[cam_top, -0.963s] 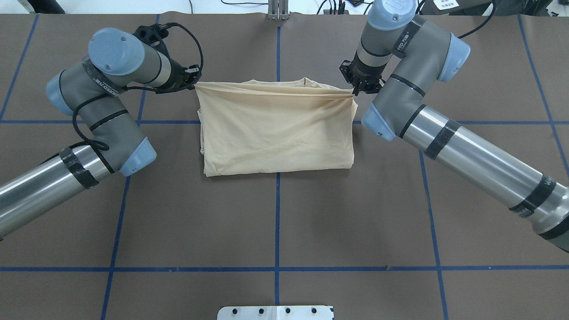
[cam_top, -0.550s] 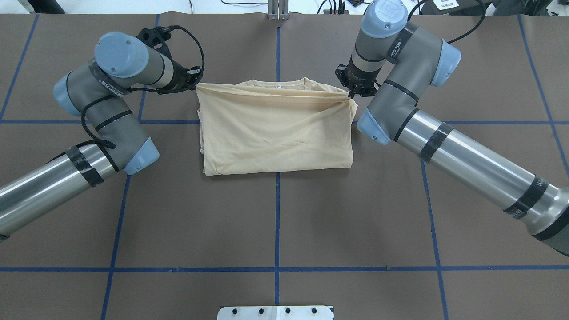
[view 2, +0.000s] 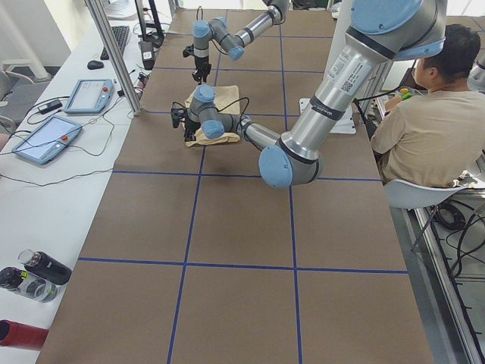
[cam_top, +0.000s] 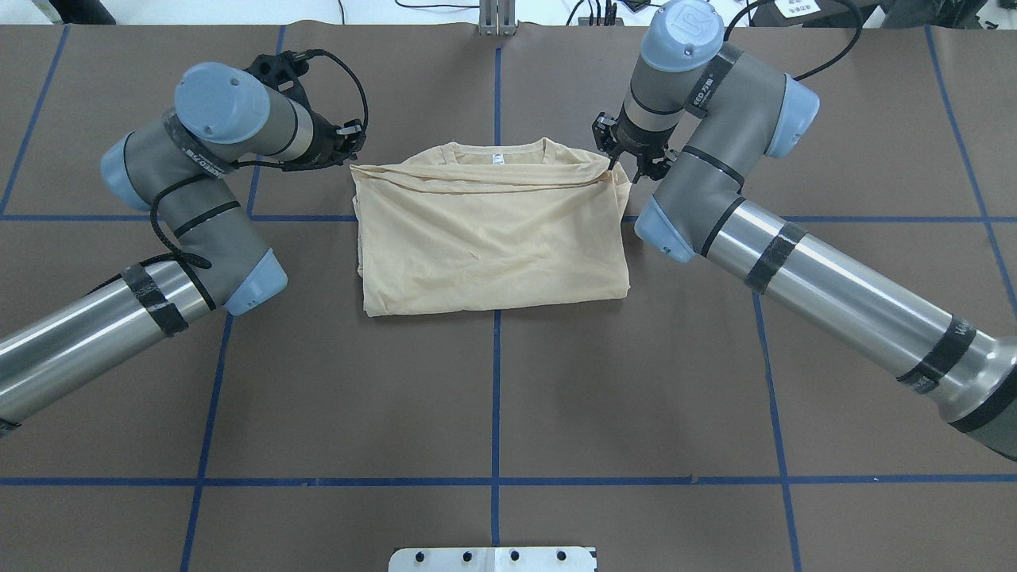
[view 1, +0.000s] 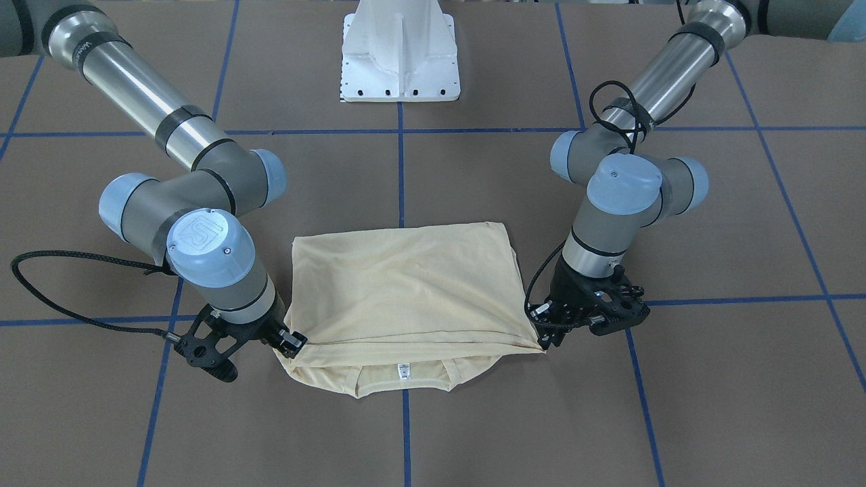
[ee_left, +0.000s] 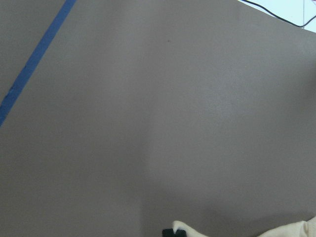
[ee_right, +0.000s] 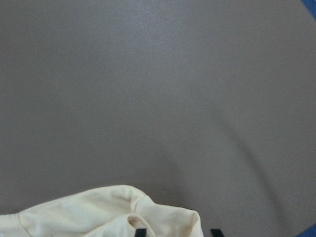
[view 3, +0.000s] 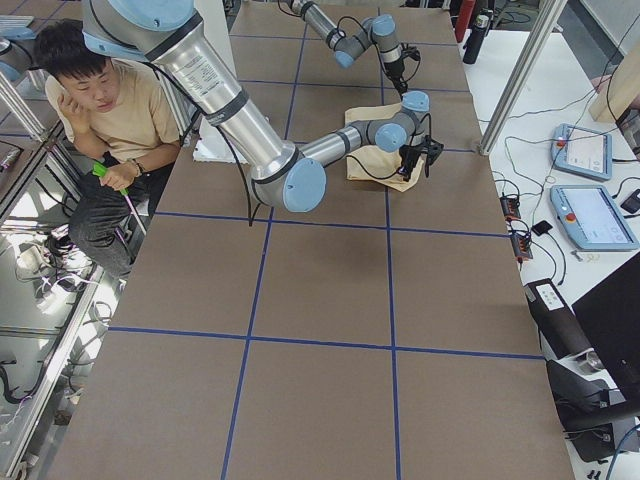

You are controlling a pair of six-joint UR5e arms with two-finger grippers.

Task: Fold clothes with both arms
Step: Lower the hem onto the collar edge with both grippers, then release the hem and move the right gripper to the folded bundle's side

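The shirt (cam_top: 493, 238) is lying folded into a broad cream rectangle in the far middle of the table (cam_top: 493, 381), straddling the blue tape lines (cam_top: 496, 397). Its ribbed collar (cam_top: 496, 148) is poking out past the doubled-over far edge. The small white neck tag (view 1: 404, 371) is showing there, but its print is too small for me to read.

My left claw (cam_top: 355, 147) is sitting right at the shirt's far left corner, where the cloth is coming up to a point against it. My left wrist view is catching one black fingertip (ee_left: 169, 232) with a scrap of cloth touching it, so I cannot tell whether that claw is gripping or parted.

My right claw (cam_top: 616, 157) is hanging at the far right corner. In its wrist view, two fingertips (ee_right: 140, 232) are standing narrowly apart. The bunched corner is lying between them, against one tip and just clear of the other.

The blue cap (cam_top: 682, 24) on my right arm is carrying the raised "UR" logo. A black band (cam_top: 703, 87) below it is reading "EED" plus a character or two that I cannot make out.

The white pedestal base (view 1: 400, 51) is standing behind the shirt, on my side of the table.
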